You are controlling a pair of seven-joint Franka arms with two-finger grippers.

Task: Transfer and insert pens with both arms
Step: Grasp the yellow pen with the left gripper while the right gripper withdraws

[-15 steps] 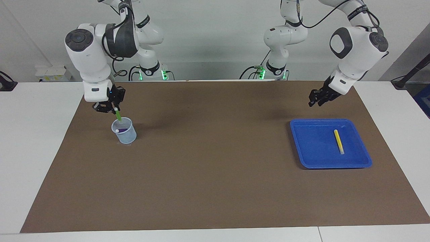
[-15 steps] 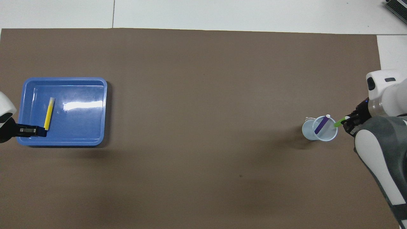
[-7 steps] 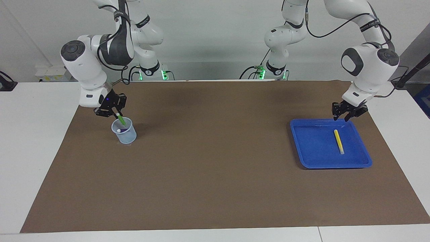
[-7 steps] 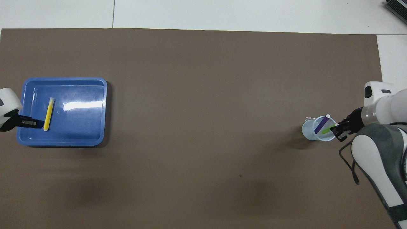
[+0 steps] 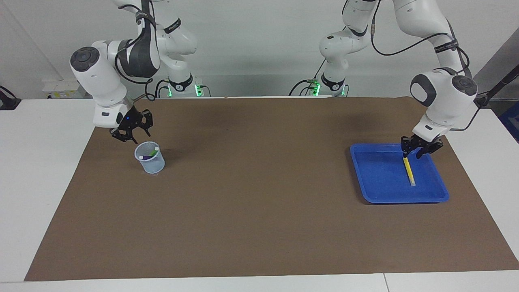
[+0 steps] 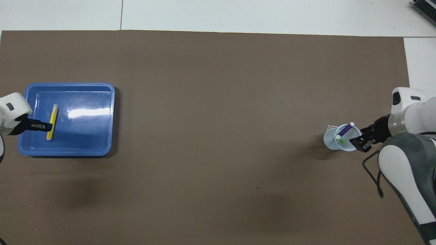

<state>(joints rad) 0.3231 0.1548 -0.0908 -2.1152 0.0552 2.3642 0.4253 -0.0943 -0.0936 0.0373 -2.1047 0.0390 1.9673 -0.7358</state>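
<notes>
Both arms [image 5: 442, 95] are glossy white, built of rounded, bulbous links joined by dark grey to black cuffs. The right arm [image 5: 103, 79] carries a broad charcoal panel on its upper link and a round grey cap on the elbow joint; a small blue light glows at its wrist. Thin black cables loop loosely along each arm. Green lights shine at both bases. Each arm ends in a small black gripper of angular links.
</notes>
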